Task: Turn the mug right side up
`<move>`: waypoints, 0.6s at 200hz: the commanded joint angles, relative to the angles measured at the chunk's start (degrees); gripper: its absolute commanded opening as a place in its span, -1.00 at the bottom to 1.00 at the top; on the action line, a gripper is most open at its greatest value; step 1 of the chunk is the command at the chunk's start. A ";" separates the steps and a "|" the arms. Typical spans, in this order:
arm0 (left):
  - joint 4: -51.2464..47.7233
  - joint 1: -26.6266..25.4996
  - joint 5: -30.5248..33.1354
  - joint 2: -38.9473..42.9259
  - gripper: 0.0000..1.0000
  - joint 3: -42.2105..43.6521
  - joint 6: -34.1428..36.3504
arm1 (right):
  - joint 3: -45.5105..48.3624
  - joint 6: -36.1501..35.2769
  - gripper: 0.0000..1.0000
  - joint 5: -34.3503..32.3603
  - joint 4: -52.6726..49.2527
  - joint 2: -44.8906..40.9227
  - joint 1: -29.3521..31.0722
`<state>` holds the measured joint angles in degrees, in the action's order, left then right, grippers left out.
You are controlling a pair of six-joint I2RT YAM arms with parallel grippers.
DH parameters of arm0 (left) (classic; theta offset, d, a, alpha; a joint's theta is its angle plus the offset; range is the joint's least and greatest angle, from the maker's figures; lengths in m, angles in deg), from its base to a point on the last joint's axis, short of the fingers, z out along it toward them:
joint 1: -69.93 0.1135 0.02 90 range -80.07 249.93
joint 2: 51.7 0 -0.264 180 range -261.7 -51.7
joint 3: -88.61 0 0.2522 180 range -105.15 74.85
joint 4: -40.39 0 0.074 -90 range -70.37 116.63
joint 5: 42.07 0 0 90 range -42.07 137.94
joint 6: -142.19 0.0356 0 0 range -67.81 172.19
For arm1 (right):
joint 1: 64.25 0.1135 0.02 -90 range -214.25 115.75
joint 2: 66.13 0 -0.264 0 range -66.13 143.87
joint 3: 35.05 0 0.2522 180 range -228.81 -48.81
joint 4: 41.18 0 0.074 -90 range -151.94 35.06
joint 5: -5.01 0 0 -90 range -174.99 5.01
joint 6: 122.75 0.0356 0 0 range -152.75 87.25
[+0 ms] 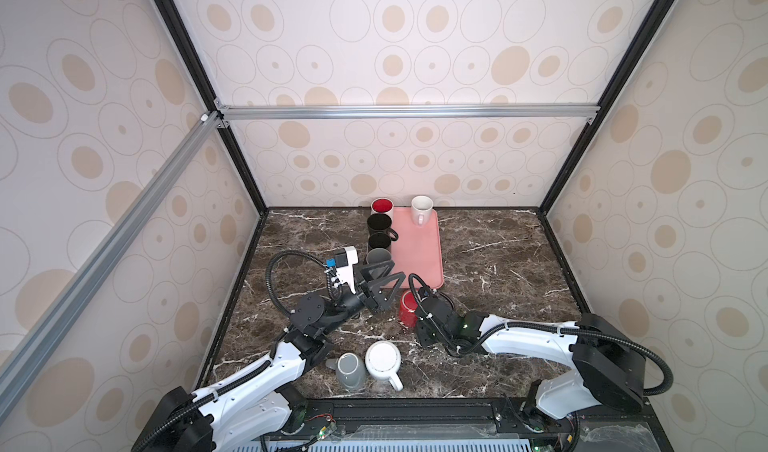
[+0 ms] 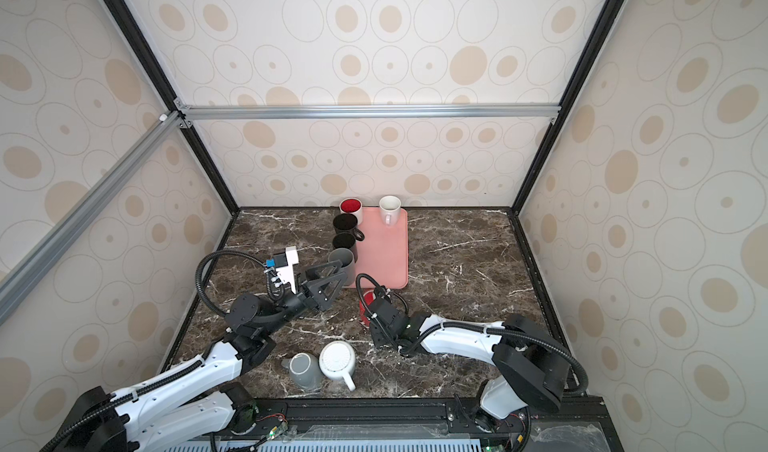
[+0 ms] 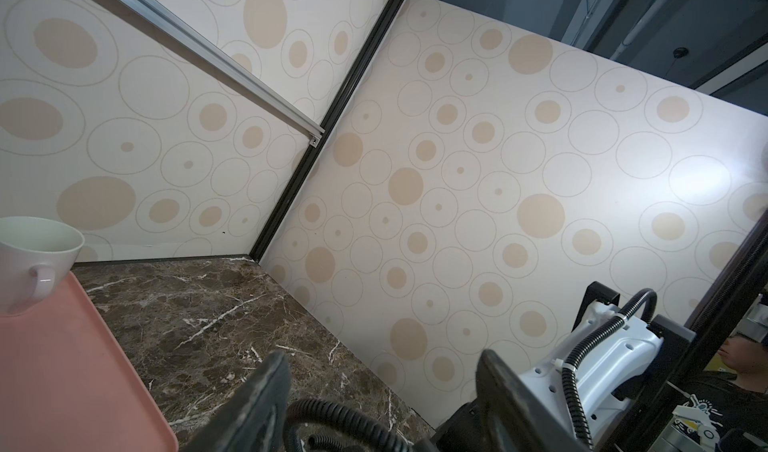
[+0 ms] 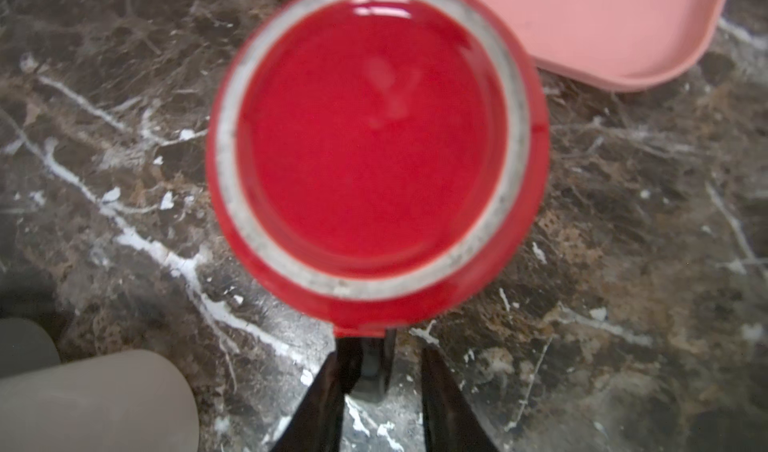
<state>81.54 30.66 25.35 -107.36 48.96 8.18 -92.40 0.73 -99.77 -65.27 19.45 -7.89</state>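
Observation:
A red mug stands upside down on the marble table, just in front of the pink tray. In the right wrist view I look straight down on its base. My right gripper hangs over the mug's near side with narrow jaws on either side of the handle. One finger lies against the handle and a strip of marble shows beside the other. My left gripper is open and empty, above the tray's front left corner.
A white mug stands upright on the tray. A red-lined mug, two black mugs and a grey mug line its left edge. A grey mug and a white mug stand upside down near the front.

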 commanded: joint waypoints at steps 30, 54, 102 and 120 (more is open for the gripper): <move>-0.79 0.17 0.65 2.48 0.44 -0.04 2.00 | 1.40 -2.58 -0.25 -0.77 2.71 -1.29 -0.92; -0.52 0.29 0.49 2.09 0.45 -0.12 1.73 | 0.08 -4.91 -0.14 1.27 2.64 -0.57 -1.99; -0.98 0.32 0.60 2.26 0.46 -0.04 1.82 | -2.04 -6.71 -0.22 2.57 2.48 2.55 -4.06; -1.05 0.28 0.54 2.16 0.46 0.05 1.82 | -1.90 -7.67 -0.27 2.23 3.49 2.96 -4.06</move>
<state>80.23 30.77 25.89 -105.63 49.13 8.75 -93.10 -4.89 -97.43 -62.51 21.38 -11.87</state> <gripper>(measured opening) 0.728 0.374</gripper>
